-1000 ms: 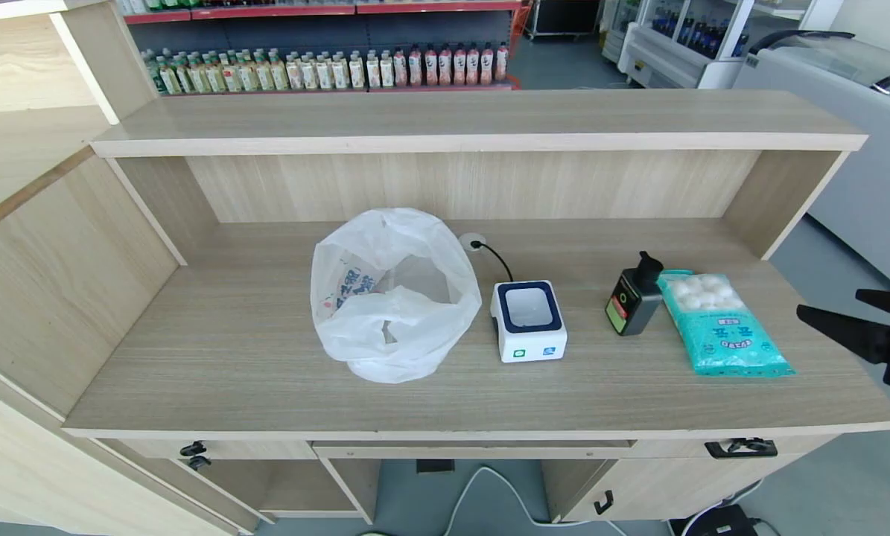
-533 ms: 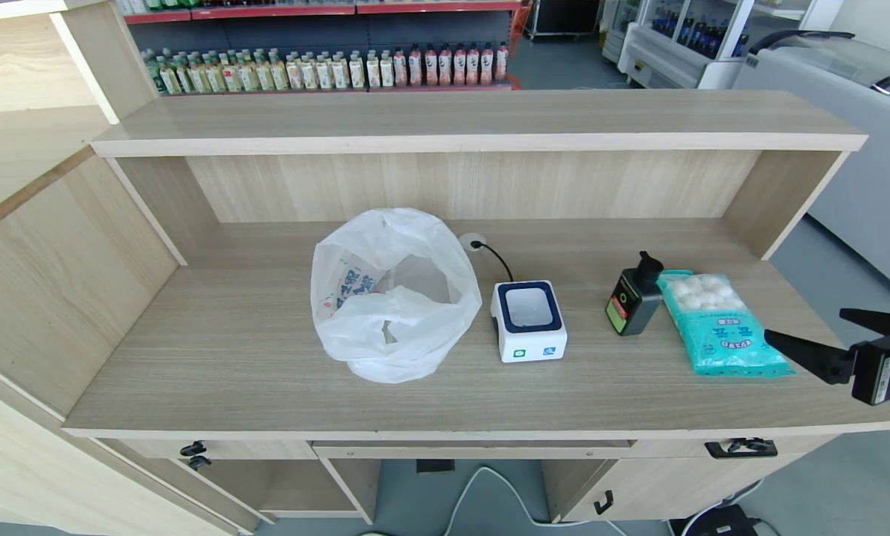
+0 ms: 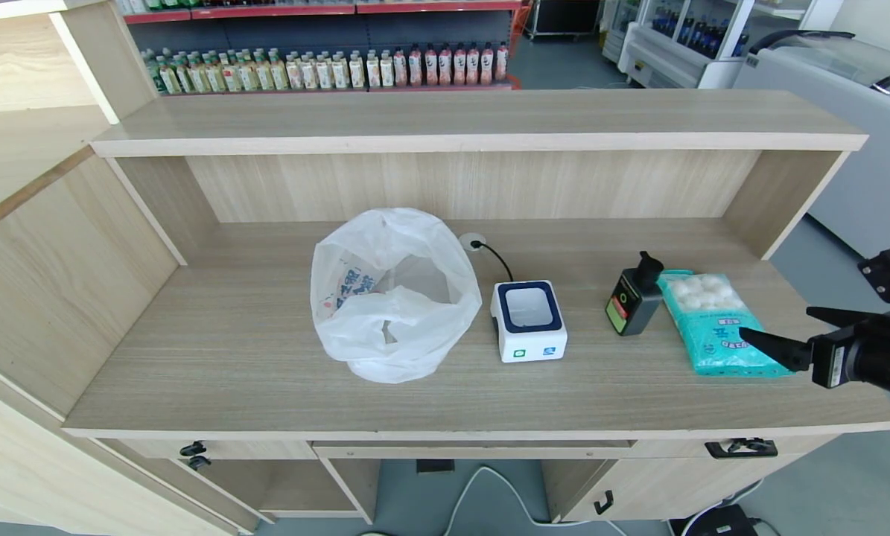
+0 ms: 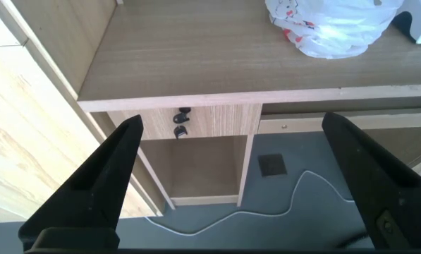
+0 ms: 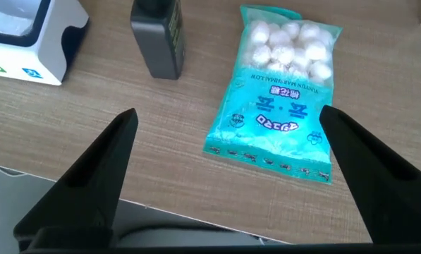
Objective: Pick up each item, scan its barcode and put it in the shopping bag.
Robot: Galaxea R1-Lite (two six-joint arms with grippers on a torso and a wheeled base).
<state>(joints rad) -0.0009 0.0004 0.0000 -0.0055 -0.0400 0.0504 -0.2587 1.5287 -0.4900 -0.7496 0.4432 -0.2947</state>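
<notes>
Open white plastic shopping bag (image 3: pixel 392 298), contents unclear; right gripper (image 3: pixel 776 321) hangs spread and empty beside teal packet of white balls (image 3: pixel 713 327)

You've got a light wood counter (image 3: pixel 266 357) w/ a raised top ledge (image 3: pixel 474 119) at the back. Behind it, a row of drink bottles (image 3: pixel 325 71) on a store shelf; chest freezer (image 3: pixel 824 67) to the right. Black drawer handle (image 3: pixel 740 447) under front edge, white cable (image 3: pixel 489 484) on floor below.

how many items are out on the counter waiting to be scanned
2: a dark bottle stands just right of the scanner, and a teal packet lies flat right of the bottle. Anything inside the shopping bag may be hidden.
</notes>
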